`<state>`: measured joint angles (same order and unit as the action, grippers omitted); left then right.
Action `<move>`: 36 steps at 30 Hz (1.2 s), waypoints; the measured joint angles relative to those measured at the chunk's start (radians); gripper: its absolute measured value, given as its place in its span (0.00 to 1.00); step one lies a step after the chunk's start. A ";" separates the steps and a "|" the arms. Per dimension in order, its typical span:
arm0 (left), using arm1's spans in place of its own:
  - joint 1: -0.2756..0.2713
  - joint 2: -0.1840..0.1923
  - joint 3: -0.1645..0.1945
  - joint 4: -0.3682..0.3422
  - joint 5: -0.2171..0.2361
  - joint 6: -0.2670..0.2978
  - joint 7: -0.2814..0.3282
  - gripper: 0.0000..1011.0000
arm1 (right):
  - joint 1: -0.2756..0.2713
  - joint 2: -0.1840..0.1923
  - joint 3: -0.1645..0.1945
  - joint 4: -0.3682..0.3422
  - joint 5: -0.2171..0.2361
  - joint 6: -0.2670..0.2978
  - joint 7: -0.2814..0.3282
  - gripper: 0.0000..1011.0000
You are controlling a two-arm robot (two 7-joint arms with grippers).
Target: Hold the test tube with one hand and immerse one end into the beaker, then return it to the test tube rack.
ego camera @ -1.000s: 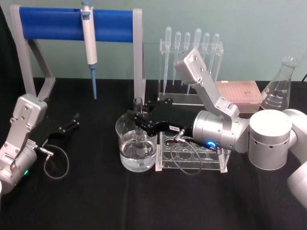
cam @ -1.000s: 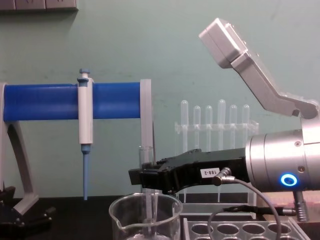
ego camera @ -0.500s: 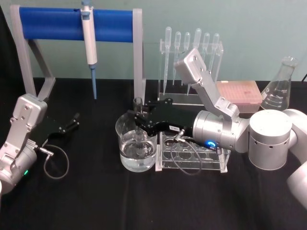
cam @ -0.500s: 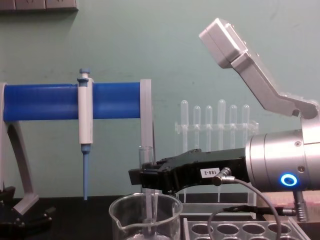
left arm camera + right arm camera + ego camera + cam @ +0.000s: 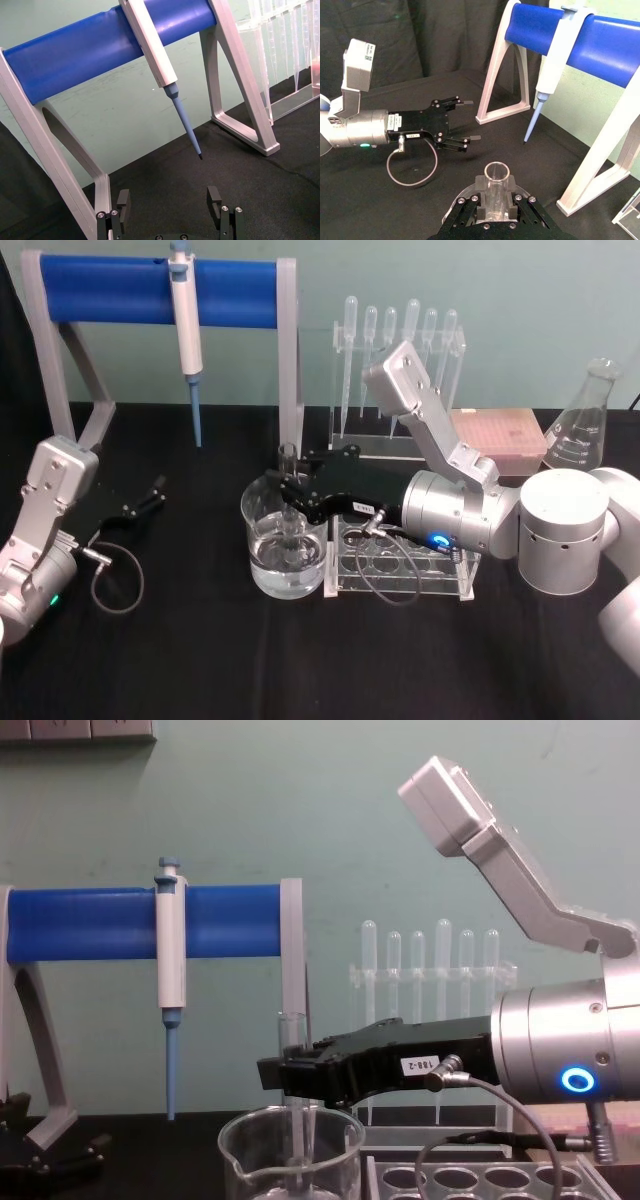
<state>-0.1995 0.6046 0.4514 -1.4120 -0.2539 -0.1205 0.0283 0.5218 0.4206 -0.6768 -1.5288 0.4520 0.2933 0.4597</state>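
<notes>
Right jaws hide test tube (image 5: 292, 1028) middle; beaker (image 5: 343, 1160) base cropped.

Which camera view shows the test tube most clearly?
The chest view: the tube is seen from the side, upright, rim above the right tool, lower part inside the beaker. The head view shows it from above, its end in the beaker. The right wrist view looks down on its open rim.

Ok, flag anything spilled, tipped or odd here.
Nothing stands out. The right gripper holds the test tube upright, its lower end in the beaker, which stands beside the tube rack; no spill visible. The left gripper is parked, open.
</notes>
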 joint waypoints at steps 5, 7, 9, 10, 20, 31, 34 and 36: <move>0.000 0.000 0.000 0.000 0.000 0.000 0.000 0.99 | 0.000 0.000 0.000 0.000 0.000 0.000 0.000 0.22; 0.000 0.000 0.000 0.000 0.000 0.000 0.000 0.99 | 0.000 0.000 0.000 0.000 0.000 0.000 0.000 0.22; 0.000 0.000 0.000 0.000 0.000 0.000 0.000 0.99 | 0.000 0.000 0.000 0.000 0.000 0.000 0.000 0.22; 0.000 0.000 0.000 0.000 0.000 0.000 0.000 0.99 | 0.000 0.000 0.000 0.000 0.000 0.000 0.000 0.22; 0.000 0.000 0.000 0.000 0.000 0.000 0.000 0.99 | 0.000 0.000 0.000 0.000 0.000 0.000 0.000 0.22; 0.000 0.000 0.000 0.000 0.000 0.000 0.000 0.99 | -0.001 -0.001 0.003 -0.001 -0.002 0.000 0.002 0.22; 0.000 0.000 0.000 0.000 0.000 0.000 0.000 0.99 | -0.003 -0.004 0.015 -0.012 -0.002 -0.001 0.010 0.22; 0.000 0.000 0.000 0.000 0.000 0.000 0.000 0.99 | -0.002 -0.004 0.024 -0.028 0.000 0.005 0.018 0.22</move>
<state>-0.1995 0.6046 0.4514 -1.4120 -0.2539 -0.1206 0.0283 0.5197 0.4170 -0.6532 -1.5566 0.4523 0.2980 0.4773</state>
